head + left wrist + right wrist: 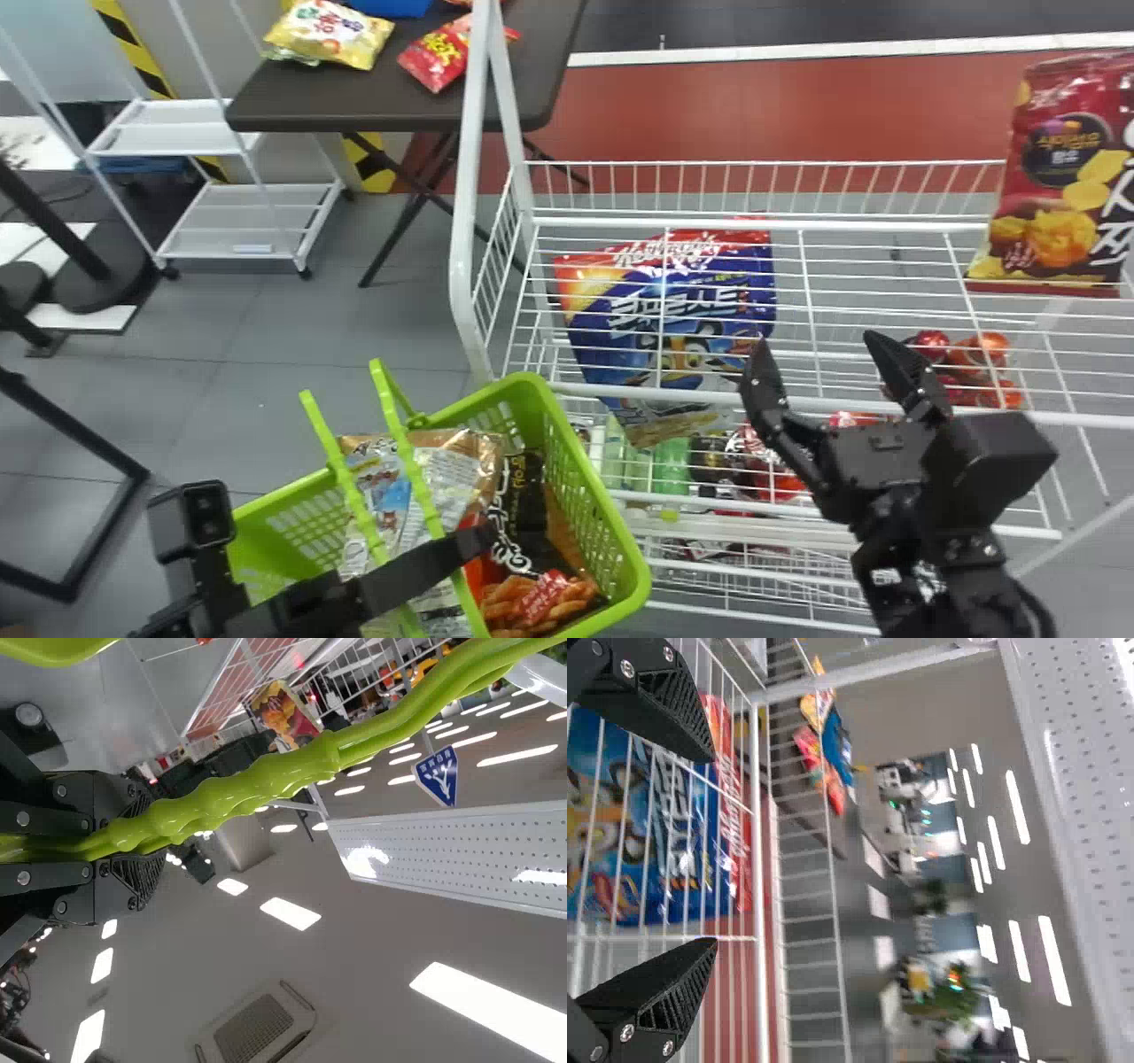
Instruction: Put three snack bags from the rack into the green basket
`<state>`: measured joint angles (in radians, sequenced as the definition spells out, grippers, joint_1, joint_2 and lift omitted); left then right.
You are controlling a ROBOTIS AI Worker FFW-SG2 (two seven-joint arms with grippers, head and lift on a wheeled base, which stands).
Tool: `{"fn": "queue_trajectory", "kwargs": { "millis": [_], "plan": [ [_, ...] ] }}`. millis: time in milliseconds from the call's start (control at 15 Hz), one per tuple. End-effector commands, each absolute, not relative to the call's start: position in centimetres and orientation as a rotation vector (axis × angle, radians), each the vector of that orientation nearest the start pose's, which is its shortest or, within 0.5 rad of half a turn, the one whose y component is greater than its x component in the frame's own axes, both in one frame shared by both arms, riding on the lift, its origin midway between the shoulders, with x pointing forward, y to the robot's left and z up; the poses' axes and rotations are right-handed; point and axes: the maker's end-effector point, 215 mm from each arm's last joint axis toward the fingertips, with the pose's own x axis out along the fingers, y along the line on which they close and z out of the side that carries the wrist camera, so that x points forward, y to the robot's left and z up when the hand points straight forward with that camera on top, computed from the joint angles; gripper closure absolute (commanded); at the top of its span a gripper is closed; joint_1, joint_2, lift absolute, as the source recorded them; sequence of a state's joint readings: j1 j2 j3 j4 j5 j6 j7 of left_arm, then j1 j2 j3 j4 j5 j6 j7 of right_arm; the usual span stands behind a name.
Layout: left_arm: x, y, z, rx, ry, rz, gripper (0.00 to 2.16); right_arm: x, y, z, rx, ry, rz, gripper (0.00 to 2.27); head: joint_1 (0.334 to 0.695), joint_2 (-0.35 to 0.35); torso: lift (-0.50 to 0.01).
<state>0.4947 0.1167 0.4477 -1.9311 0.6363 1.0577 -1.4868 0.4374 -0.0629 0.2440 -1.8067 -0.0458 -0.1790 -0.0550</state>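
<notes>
Snack bag, blue (682, 319), lies left of right end effector (819, 344), fingers spread apart.

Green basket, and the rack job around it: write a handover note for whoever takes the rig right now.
Left gripper: shut on the handle of the green basket.
Right gripper: open and empty, over the rack's front side.
Done: at least two bags are in the basket, a silver-and-gold one and a black one; overlap hides the exact count.
In the rack: a blue bag and a red bag.
Left: confirm the count; if short of three, the blue bag looks the likelier next pick.
</notes>
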Motion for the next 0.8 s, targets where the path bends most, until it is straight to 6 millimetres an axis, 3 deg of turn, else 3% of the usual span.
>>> {"fn": "queue_trajectory", "kwargs": {
  "millis": [0,200,733],
  "plan": [
    [25.3,18.6,-35.1,-1.134,0.439,-1.148,2.15,41.8,-13.1,-39.4,0.079,0.021,0.135,0.08,0.695,0.12,0.0],
    [25.2,18.8,-35.2,-1.136,0.439,-1.141,2.15,40.0,-15.5,-40.1,0.071,0.024,0.091,0.08,0.695,0.09,0.0],
    [24.3,19.1,-35.8,-1.142,0.455,-1.113,2.15,38.6,-16.2,-40.0,0.075,0.009,0.093,0.08,0.695,0.06,0.0]
  ]
}}
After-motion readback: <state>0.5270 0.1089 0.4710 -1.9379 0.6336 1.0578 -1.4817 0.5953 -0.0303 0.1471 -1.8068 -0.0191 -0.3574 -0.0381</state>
